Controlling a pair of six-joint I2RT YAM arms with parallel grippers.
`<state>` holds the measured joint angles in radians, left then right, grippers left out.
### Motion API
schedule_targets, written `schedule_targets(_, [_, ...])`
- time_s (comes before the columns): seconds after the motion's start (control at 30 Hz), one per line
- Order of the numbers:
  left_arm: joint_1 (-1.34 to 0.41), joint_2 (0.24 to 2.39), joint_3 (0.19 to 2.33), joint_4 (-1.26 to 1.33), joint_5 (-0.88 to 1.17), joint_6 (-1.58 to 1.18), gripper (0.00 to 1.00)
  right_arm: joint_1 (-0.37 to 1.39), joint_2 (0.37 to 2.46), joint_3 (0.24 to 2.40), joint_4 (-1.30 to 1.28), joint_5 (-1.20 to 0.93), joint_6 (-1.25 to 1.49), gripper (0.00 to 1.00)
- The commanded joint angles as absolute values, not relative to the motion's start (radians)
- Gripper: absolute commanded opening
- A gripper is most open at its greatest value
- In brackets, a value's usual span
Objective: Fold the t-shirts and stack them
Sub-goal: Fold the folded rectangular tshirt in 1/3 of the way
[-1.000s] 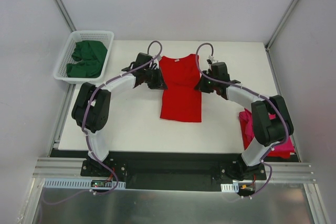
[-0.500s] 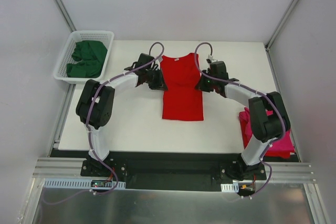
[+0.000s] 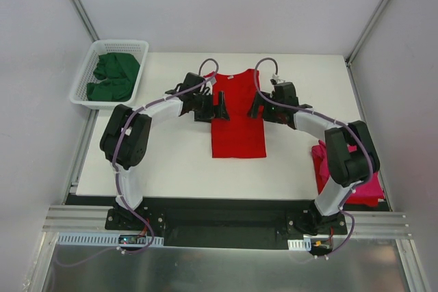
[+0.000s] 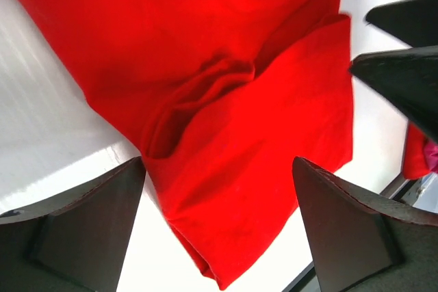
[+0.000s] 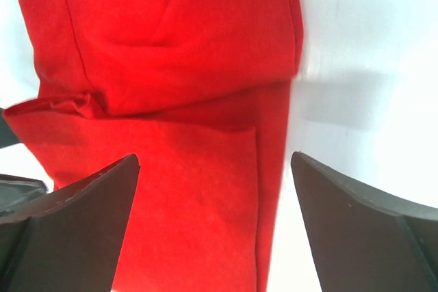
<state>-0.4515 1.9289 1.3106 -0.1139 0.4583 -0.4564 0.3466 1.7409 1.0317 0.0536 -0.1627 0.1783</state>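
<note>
Left claw (image 3: 215, 107) and right claw (image 3: 256, 106) wide, empty, at edges of red t-shirt (image 3: 237, 131) mid-frame; sleeves folded inward, probably for narrower stack.

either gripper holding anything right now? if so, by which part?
Nothing is held. The left gripper and right gripper both stand open over the red t-shirt, which lies on the table with no cloth pinched.

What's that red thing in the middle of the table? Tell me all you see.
A bright red t-shirt, soft cloth, lying flat on the white table, neck toward the far edge. Both sleeves are folded in over the body, making a narrow, creased rectangle. The left gripper and right gripper hang open over its sides, gripping nothing.
</note>
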Motion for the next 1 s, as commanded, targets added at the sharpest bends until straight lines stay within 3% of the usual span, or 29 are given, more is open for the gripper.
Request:
schedule_targets(0.0, [-0.491,1.858,1.238,-0.13,0.437,-0.449,0.89,0.344,1.628,0.996,0.031,-0.137,0.16,0.96])
schedule_targets(0.4, [-0.568,1.714,1.039,-0.126,0.361,-0.488,0.89,0.374,1.485,0.879,-0.097,-0.126,0.172,0.96])
schedule_targets(0.97, [-0.569,1.592,0.826,-0.042,0.371,-0.552,0.9,0.374,1.43,0.687,-0.009,-0.228,0.236,0.96])
